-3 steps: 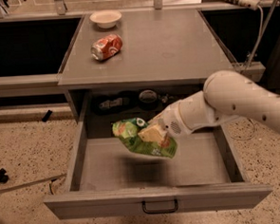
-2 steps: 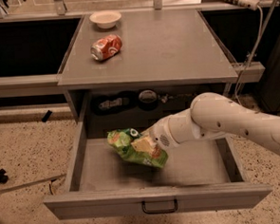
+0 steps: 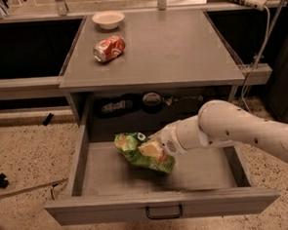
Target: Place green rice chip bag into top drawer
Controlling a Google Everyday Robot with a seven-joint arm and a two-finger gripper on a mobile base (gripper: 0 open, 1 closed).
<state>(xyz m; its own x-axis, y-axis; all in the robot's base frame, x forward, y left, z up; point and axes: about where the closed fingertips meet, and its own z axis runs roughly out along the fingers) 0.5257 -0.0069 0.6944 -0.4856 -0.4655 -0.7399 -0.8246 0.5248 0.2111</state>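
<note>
Arm has swung the green rice chip bag (image 3: 144,152) lower and leftward inside the open top drawer (image 3: 162,211) — gripper (image 3: 158,146) just above the drawer floor, fingers clamped on the bag — only release seems left.

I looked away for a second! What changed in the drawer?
The tool moved the chip bag leftward and a little lower inside the open drawer, and it is still at the bag. The red can, the bowl and the drawer stayed put.
</note>
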